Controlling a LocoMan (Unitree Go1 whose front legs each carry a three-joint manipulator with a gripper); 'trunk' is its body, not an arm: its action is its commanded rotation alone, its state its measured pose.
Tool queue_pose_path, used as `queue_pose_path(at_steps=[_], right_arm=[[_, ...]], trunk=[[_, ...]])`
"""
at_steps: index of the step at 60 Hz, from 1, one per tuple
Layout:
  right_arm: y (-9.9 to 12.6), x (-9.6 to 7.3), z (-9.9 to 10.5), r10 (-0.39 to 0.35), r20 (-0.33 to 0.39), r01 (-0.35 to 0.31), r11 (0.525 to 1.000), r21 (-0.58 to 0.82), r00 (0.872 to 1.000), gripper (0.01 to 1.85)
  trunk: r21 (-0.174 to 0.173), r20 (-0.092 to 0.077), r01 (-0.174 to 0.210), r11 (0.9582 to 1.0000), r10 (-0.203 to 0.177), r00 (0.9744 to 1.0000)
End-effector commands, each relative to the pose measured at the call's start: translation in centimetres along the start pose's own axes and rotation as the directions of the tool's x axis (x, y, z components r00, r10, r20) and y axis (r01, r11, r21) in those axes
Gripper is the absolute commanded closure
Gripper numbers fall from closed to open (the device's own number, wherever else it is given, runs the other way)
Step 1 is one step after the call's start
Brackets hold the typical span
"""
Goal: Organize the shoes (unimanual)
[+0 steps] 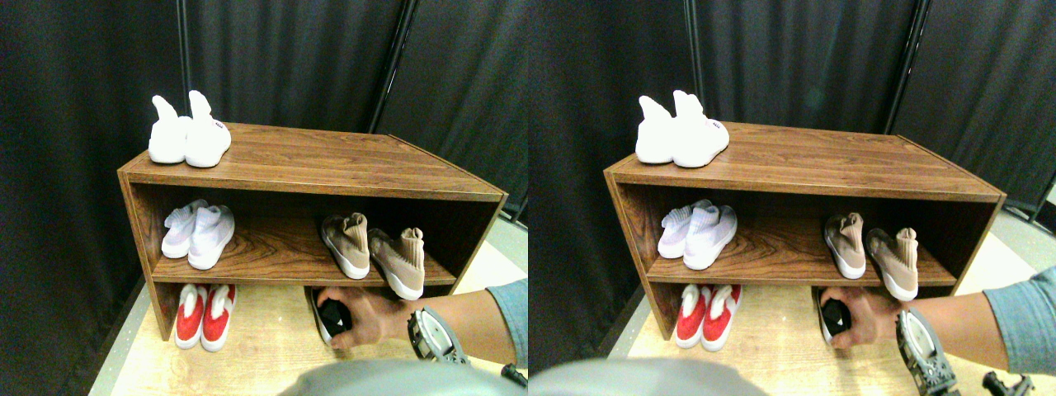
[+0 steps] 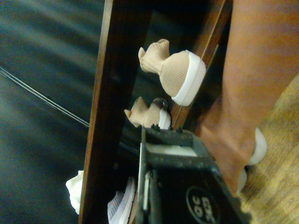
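A person's hand (image 1: 363, 318) is reaching in from the lower right, gripping a black knit sneaker with a white sole (image 1: 332, 318) on the light wood floor (image 1: 264, 338), just under the right end of the dark wood-grain two-tier shoe shelf (image 1: 313, 161). The beige-tan knit sneakers with white soles (image 1: 375, 254) are sitting on the middle shelf, right side — heels pointing outward, the rightmost one overhanging the front edge. A pale lavender-white pair (image 1: 198, 233) is sitting on the same shelf at the left, a white high-cuff pair (image 1: 188, 132) on top, a red-and-white pair (image 1: 205, 315) on the floor below left. The claw (image 1: 433, 334) is hanging beside the person's wrist — can't tell how its jaws stand.
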Motion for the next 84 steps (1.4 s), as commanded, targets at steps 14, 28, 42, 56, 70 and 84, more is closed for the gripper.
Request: queue_pose_path(at_steps=[14, 28, 42, 56, 70, 84], right_arm=[[0.7, 0.3, -0.1, 0.038, 0.009, -0.038, 0.999, 0.012, 0.999, 1.8], [0.6, 0.5, -0.2, 0.037, 0.002, -0.037, 0.999, 0.025, 0.999, 1.8], [0.6, 0.6, -0.2, 0.036, 0.0, -0.036, 0.999, 0.015, 0.999, 1.8], [1.0, 0.4, 0.2, 0.049, -0.007, -0.049, 0.999, -0.01, 0.999, 1.8], [1.5, 0.1, 1.0, 0.006, 0.027, -0.006, 1.0, 0.001, 1.0, 1.49], [1.5, 0.5, 1.7, -0.005, 0.04, 0.007, 0.999, -0.052, 0.999, 0.25]], trunk=[[-0.019, -0.029, -0.004, 0.9998, 0.004, 0.9996], [-0.023, -0.028, -0.007, 0.9997, 0.006, 0.9996], [-0.023, -0.029, -0.005, 0.9997, 0.004, 0.9996], [-0.017, -0.032, 0.005, 0.9998, -0.005, 0.9995], [-0.012, -0.032, 0.016, 0.9998, -0.017, 0.9993], [-0.009, -0.03, 0.019, 0.9998, -0.02, 0.9993]])
